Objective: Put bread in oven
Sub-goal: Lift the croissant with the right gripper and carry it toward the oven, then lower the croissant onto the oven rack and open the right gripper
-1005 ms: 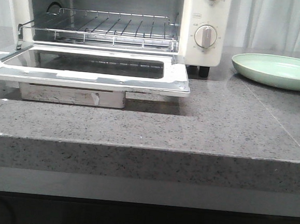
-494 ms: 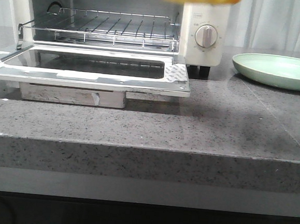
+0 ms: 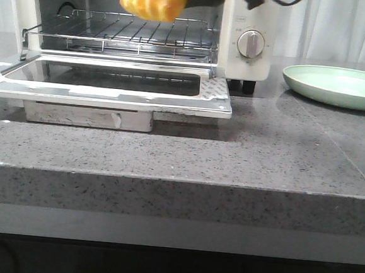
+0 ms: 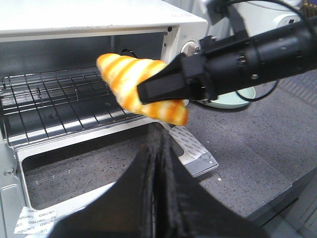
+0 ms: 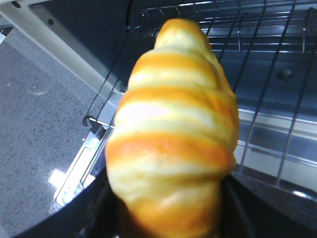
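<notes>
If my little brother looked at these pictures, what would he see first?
Probably the shiny yellow-orange bread, pinched in the right gripper and held up in the air in front of the open oven, above its wire rack. Next, the oven's glass door, folded down flat toward us. Off to the right sits a pale green plate with nothing on it.

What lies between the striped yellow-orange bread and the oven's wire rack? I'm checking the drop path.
Nothing: in the left wrist view the bread, clamped in the right gripper, hangs over bare wire rack.
</notes>
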Motion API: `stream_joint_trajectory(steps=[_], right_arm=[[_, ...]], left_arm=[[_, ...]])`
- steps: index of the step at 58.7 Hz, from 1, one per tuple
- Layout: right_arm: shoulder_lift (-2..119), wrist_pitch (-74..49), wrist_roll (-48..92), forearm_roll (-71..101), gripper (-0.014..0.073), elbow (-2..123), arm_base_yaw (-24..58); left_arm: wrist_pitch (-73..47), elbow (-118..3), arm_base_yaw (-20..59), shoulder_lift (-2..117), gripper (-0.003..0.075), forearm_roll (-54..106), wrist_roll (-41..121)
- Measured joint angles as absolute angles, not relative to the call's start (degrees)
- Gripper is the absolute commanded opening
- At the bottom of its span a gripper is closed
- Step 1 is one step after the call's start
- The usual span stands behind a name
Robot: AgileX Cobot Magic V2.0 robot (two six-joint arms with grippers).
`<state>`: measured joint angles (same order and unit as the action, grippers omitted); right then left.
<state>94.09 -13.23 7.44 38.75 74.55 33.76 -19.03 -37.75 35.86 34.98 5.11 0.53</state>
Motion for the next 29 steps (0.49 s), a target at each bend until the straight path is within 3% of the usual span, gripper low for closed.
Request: stream_joint_trajectory(steps=[18,29], right_arm=[[101.31,-11.46,7.44,40.56,0.0179,80.87,33.76],[101.53,-7.63,7.44,40.91,0.0286,80.98,33.76]], left_arm=[[-19.03,-37.75,35.86,34.98,-0.002,5.11,0.53],[-19.03,-37.75,35.86,34.98,-0.002,5.11,0.53]])
